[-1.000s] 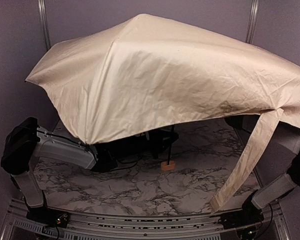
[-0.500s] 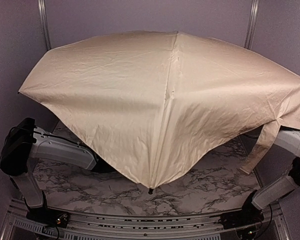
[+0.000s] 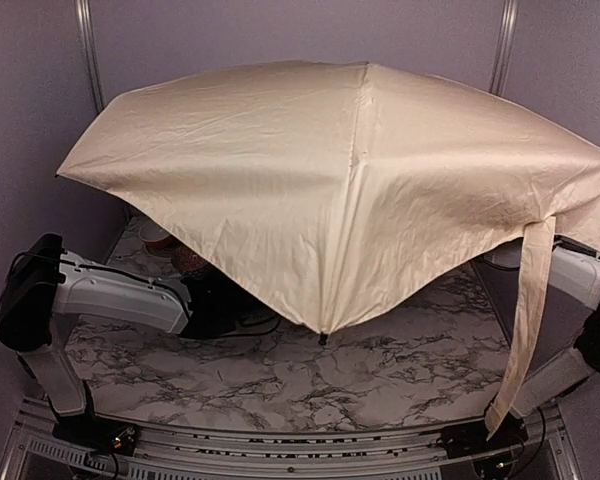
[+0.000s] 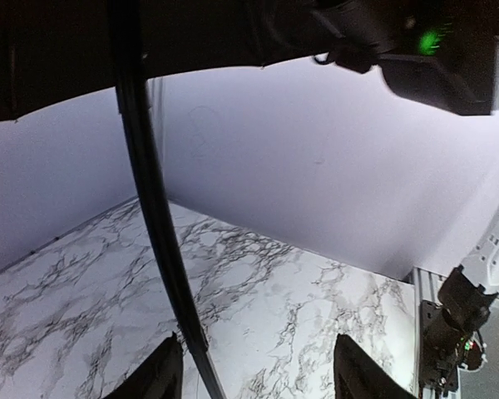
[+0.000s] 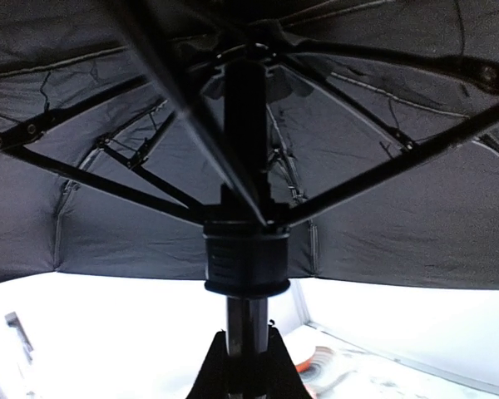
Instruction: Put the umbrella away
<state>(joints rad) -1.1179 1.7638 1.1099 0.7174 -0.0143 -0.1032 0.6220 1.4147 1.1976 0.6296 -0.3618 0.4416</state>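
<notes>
Umbrella, probably light and floppy: your right end effector pinches its stiff shaft at 6 o'clock; left end effector parted.

Top view: high at near edge, looking down on umbrella and table, far off. Left wrist: low beneath umbrella, looking across same table toward wall. Right wrist: close, looking slightly up into umbrella's black underside.

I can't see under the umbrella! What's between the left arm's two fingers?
A thin black rod of the umbrella, with marble table beyond. The left wrist view shows this.
</notes>
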